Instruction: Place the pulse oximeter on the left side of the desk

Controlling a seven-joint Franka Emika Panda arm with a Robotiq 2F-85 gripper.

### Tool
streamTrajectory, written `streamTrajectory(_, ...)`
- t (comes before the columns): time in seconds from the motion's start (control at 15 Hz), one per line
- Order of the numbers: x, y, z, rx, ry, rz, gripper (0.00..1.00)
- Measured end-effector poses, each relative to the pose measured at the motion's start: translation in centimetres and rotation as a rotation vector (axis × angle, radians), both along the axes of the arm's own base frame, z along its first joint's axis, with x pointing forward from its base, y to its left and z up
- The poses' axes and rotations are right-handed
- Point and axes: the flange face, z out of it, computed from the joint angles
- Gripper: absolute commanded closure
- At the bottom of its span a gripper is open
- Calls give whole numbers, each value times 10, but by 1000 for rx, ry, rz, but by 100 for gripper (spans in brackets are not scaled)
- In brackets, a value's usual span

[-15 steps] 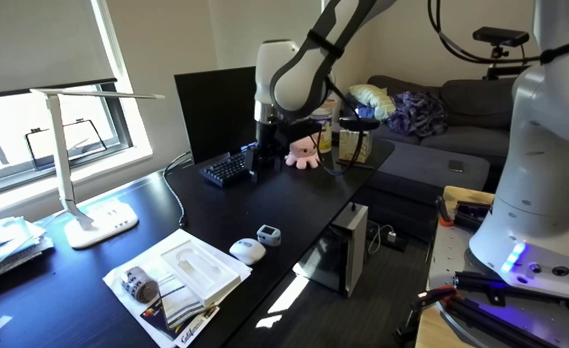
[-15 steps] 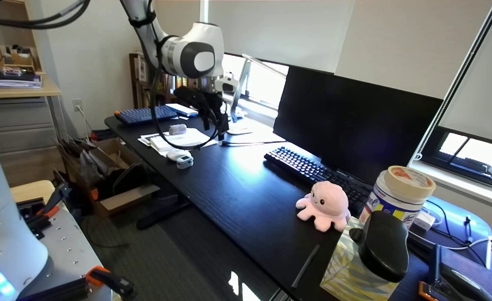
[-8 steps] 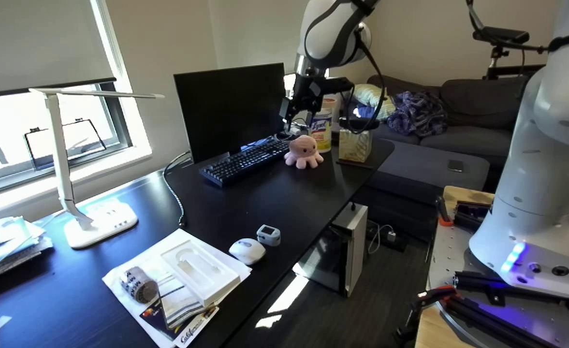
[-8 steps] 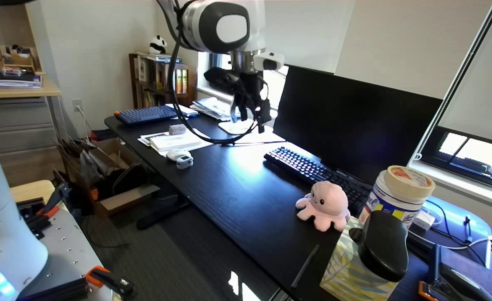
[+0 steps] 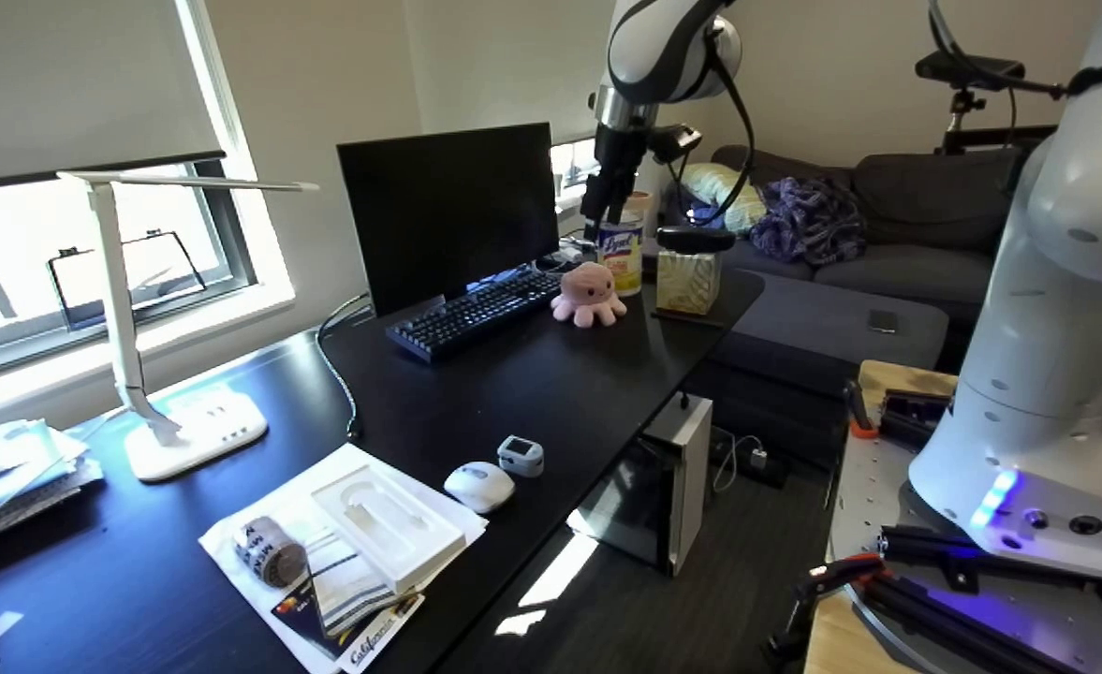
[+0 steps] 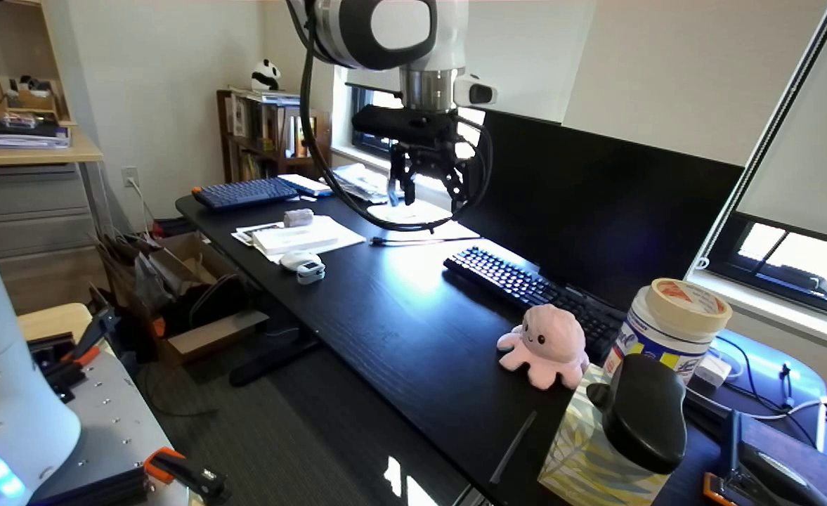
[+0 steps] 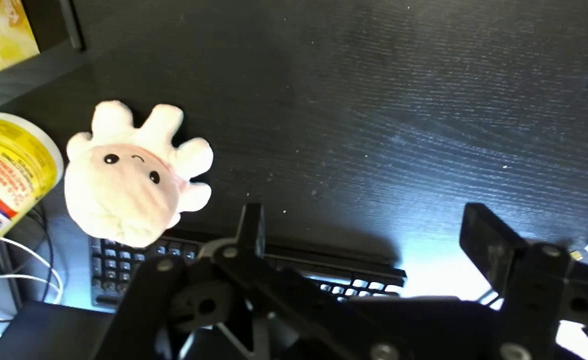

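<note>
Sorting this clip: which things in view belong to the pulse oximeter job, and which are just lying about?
Part of the job:
pulse oximeter, on the desk
gripper, open and holding nothing

Just lying about:
white mouse
pink plush octopus
white tray
desk lamp
monitor and the keyboard before it
Lysol container

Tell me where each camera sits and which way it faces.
Exterior view: lamp end of the desk, facing the sofa; arm and base show.
Exterior view: octopus end, facing the bookcase; arm and base show.
Wrist view: by the gripper, facing down over octopus and keyboard; open fingers show.
Both exterior views share the oximeter.
</note>
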Motion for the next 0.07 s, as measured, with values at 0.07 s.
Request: streamTrajectory(0.07,0,2,-1,12,-1,42,0)
